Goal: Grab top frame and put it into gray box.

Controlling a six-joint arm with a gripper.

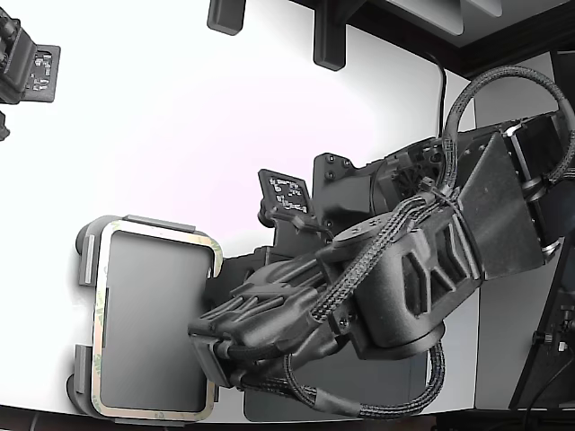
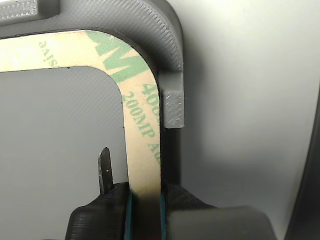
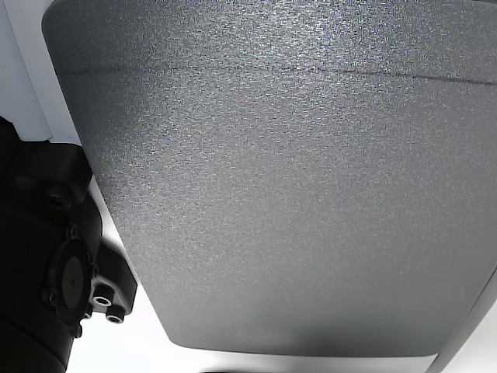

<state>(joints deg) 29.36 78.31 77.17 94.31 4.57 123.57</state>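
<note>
The hand [image 2: 145, 200] is clamped on one side of the top frame [image 2: 142, 115], which lies in the gray box [image 2: 172, 107] ahead of it.

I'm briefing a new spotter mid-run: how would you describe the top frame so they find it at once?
Start at the white table and go to the light grey box at the exterior view's lower left. The top frame is the thin beige ring lying in it, its side pinched by the gripper. Green printed lettering and an open centre distinguish it from the solid dark mat.
</note>
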